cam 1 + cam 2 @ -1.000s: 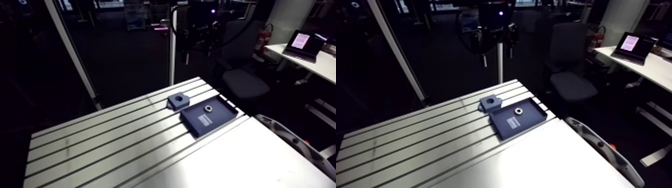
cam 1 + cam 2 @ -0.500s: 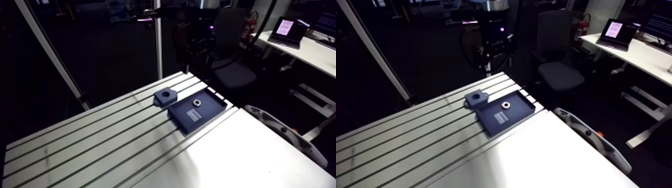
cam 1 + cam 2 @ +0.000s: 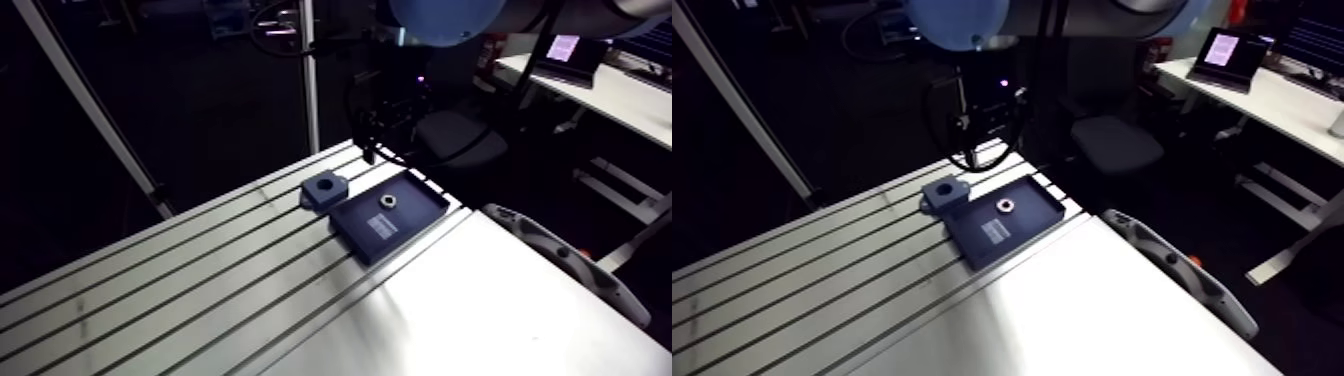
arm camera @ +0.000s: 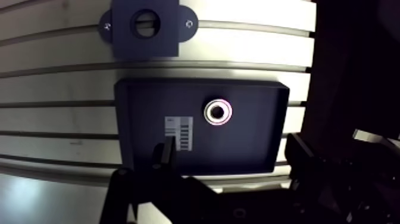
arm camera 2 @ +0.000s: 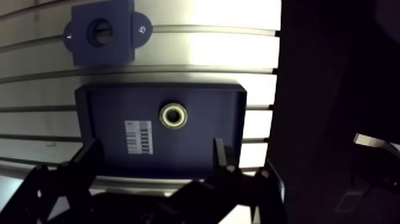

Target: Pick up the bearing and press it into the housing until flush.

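- Hovers as gripper (image 5: 157, 149) over the dark tray (image 4: 256, 143); fingers (image 5: 92, 156) spread wide, released, grasping nothing
- Finds the bearing (image 4: 218, 112) lying flat inside the tray, just right of centre in the arm-view frame; clear of both fingers
- Shows the blue housing (image 4: 146, 27) just beside the tray on the slotted bench (image 3: 200, 290), bore facing up

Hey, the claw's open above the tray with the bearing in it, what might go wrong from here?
The bearing lies flat and low in the tray; the open claw may grip it crooked or scrape the tray.
A tilted bearing could jam in the housing instead of seating flush.
The tray lies near the edge of the table; a nudge might push it off.
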